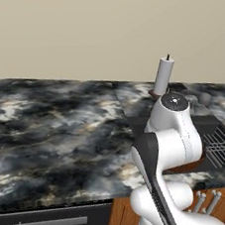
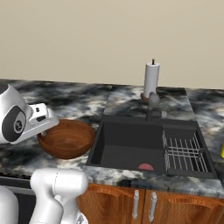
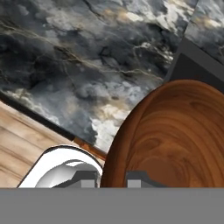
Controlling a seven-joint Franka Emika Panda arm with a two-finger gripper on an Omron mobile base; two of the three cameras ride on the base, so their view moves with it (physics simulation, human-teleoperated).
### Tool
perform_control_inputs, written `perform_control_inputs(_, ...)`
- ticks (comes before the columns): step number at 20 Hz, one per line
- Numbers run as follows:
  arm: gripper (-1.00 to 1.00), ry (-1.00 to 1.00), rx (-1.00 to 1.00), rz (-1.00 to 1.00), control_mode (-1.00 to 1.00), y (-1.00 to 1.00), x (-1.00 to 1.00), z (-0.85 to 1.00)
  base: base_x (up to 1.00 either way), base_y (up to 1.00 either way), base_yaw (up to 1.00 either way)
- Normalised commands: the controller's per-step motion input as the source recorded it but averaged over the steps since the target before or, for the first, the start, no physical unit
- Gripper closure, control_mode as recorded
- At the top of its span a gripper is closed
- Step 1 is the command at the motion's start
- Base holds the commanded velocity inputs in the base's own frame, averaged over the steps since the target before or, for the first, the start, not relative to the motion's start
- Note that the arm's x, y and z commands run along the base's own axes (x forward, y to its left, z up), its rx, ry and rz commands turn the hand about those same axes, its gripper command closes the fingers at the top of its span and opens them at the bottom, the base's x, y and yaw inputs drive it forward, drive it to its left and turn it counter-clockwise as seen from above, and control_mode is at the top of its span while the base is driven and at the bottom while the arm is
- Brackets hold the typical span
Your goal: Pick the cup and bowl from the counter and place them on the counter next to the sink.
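Bare counter (image 1: 57, 128) left of bowl (image 2: 68, 139)

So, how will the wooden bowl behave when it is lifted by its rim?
The bowl looks rigid, so it should keep its shape. Its glossy inside may be slippery. Held at one edge beside the sink, it could tilt.

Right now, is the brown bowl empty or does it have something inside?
Empty. The bowl's inside shows bare glossy wood in the right base view and in the hand view. The gripper is closed on its rim.

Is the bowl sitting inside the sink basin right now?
No. The bowl is left of the sink, over the counter, its rim at the gripper.
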Motion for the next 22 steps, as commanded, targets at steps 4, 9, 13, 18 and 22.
perform_control_inputs(4, 1.0, 0.0, 0.0, 0.02, -1.0, 0.04, 0.23, 0.0, 0.0, 0.0, 0.0)
perform_control_inputs(9, 1.0, 0.0, 0.02, 0.19, -1.0, 0.05, 0.6, 0.0, 0.0, 0.0, 0.0)
perform_control_inputs(13, 1.0, -0.01, 0.0, 0.18, -1.0, 0.0, 0.5, -0.06, 0.0, 0.0, 0.0)
perform_control_inputs(18, 1.0, -0.1, -0.02, 0.05, -1.0, 0.12, 0.33, -0.42, 0.0, 0.0, 0.0)
perform_control_inputs(22, 1.0, -0.04, -0.02, 0.0, -1.0, 0.32, 0.16, -0.31, 0.0, 0.0, 0.0)
